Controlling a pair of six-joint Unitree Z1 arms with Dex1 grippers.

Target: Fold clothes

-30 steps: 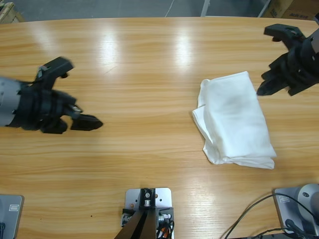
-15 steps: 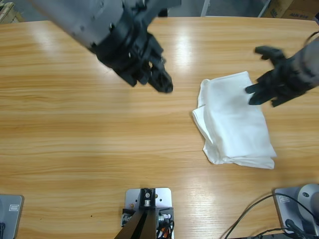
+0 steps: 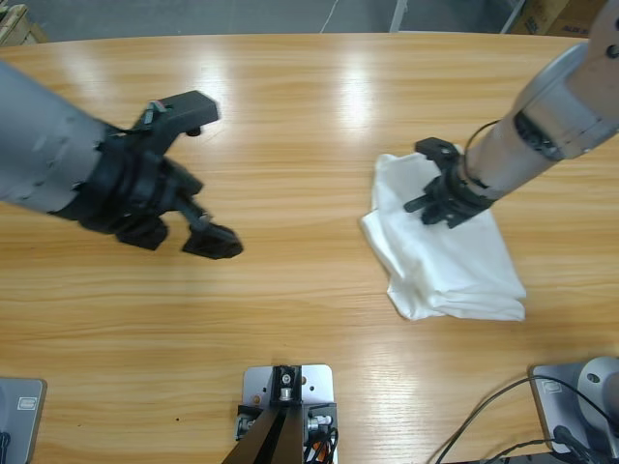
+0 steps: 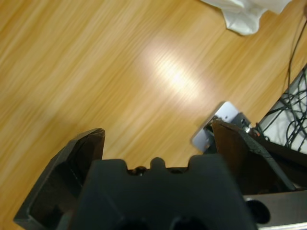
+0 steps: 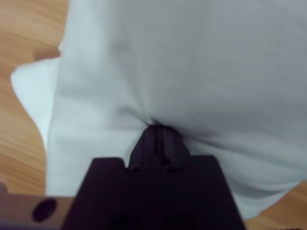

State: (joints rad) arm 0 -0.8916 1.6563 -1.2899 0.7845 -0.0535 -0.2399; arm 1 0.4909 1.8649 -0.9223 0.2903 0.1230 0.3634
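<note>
Clothes (image 3: 450, 256) lie folded, long axis running near-far, right tool (image 3: 440, 193) pressing.

Overhead view; wrist views near the table (image 3: 309, 319).

Wooden table (image 3: 290, 290) — long, light grain running lengthwise, far edge curved. Two bright glare patches from overhead light on its far half, at (image 3: 218, 92) and (image 3: 363, 82). Grey floor (image 3: 242, 14) beyond the far edge. Cardboard boxes (image 3: 566, 14) at the far right corner; a wooden pallet (image 3: 12, 24) at the far left. Black cables (image 3: 503, 411) on the near right of the table.
</note>
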